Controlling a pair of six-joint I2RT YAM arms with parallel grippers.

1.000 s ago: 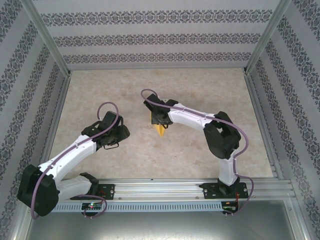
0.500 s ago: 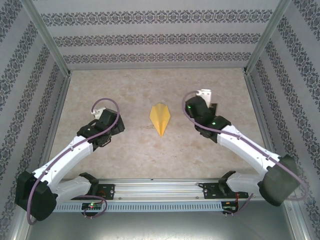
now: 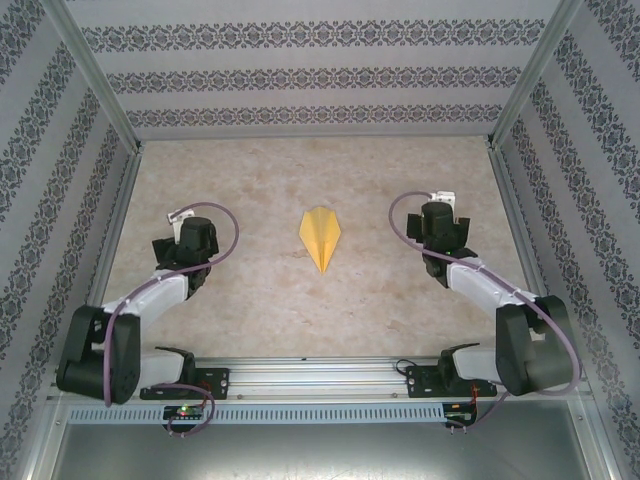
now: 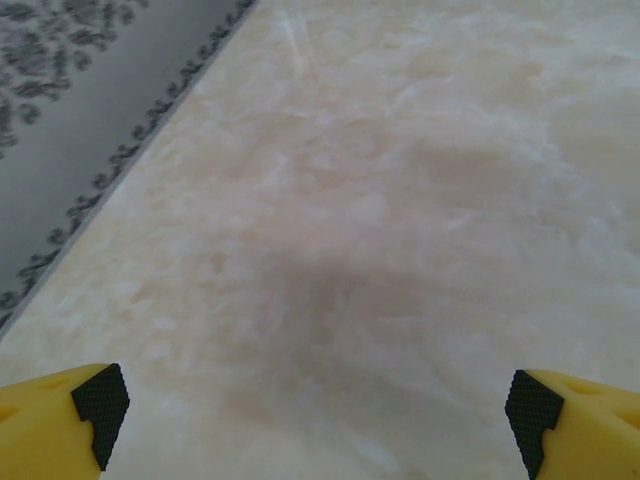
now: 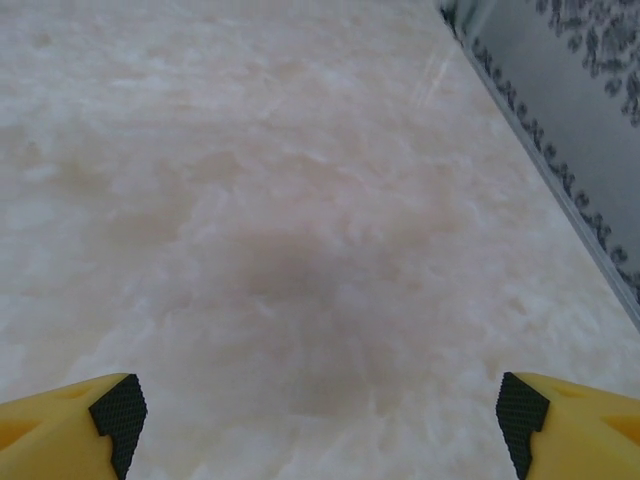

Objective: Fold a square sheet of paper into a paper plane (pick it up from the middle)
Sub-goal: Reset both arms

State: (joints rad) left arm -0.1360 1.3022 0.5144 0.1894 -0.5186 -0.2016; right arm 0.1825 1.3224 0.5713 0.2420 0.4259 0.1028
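Paper plane (image 3: pixel 320 238) lies flat on the beige marble-look table (image 3: pixel 400 170), about mid-table and roughly centred between the two arms. It is yellow and folded, with a centre crease visible. The long sharp tip points toward the near edge and the arm bases; the broader end faces the far wall. Nothing touches it, and it is well apart from both grippers.

Left gripper (image 4: pixel 315 415): the jaws stand wide apart. The yellow fingers with black pads (image 4: pixel 100 400) sit at the two bottom corners of the wrist view, with bare tabletop between them. It holds nothing. In the top view the left arm is folded back on the left side of the table, wrist near the patterned left wall (image 3: pixel 60 180), with a purple cable (image 3: pixel 222 215) looping over it.

Right gripper (image 5: pixel 320 410): same state, jaws spread wide, black pads (image 5: pixel 120 408) at the frame corners, bare table between them, nothing gripped. The right arm mirrors the left, folded on the right side with its wrist near the right wall.

An aluminium rail (image 3: pixel 320 375) runs along the near edge, carrying both bases.
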